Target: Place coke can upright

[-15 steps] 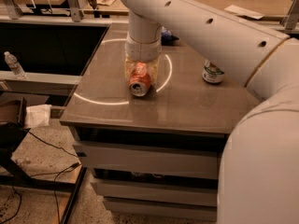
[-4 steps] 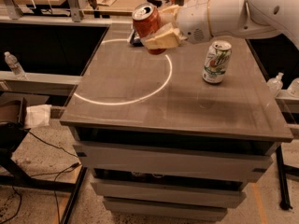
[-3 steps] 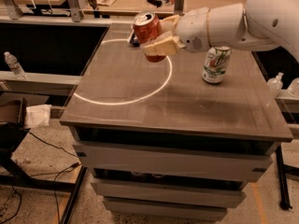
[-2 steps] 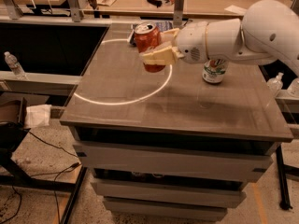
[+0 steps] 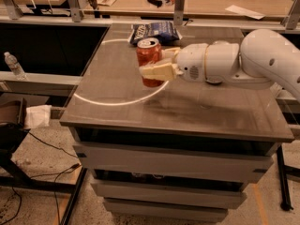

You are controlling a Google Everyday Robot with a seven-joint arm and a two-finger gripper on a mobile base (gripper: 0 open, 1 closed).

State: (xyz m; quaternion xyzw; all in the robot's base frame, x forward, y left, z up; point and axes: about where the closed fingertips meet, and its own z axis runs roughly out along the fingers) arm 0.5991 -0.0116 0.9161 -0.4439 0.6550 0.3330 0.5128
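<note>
as it hangs over the table, the pincer grips the upright coke can.

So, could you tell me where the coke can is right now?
In the camera view the coke can is held upright in the gripper, over the table, centre-left, just in front of the blue chip bag.

A blue snack bag lies at the far edge of the bench; the hand hangs above the bench's middle. Left of the bench are a water bottle and crumpled white paper.
</note>
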